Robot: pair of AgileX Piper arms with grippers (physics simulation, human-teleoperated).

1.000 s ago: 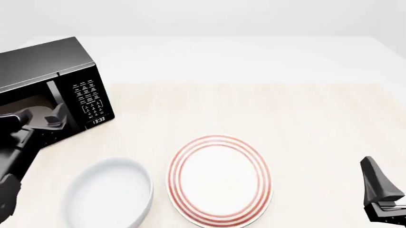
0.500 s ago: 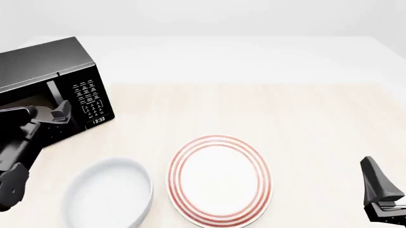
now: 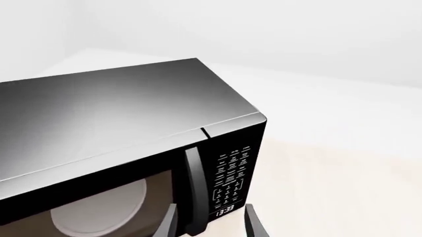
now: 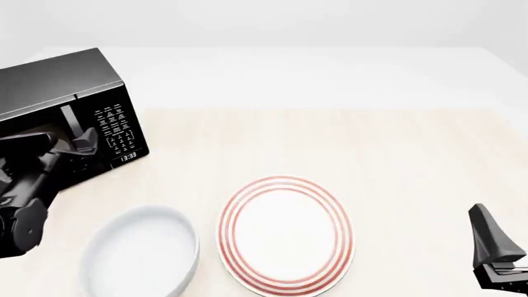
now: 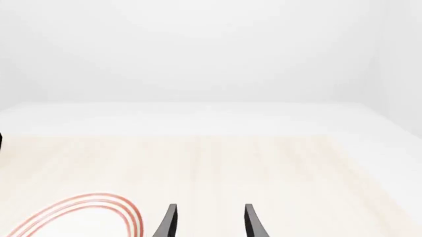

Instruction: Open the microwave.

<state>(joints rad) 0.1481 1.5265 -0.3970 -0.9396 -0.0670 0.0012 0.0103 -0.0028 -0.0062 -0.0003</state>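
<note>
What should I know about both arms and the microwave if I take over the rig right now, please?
Left gripper: jaws open, still short of the handle, not clamped.
Right gripper: jaws open, idle at the table's near right, beside the red-ringed plate.
Microwave: far left, door shut, turntable visible through the glass.
Under way: approach.
Left: close on the handle and pull the door open.

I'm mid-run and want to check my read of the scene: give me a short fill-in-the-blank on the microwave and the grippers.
1. The microwave door is ____.
2. The left gripper is bringing its open fingers toward the door's ____.
3. The clock reads ____.
4. The red-ringed plate lies to the ____ of the white bowl in the front view.

Missing words: closed; handle; 13:33; right
</note>
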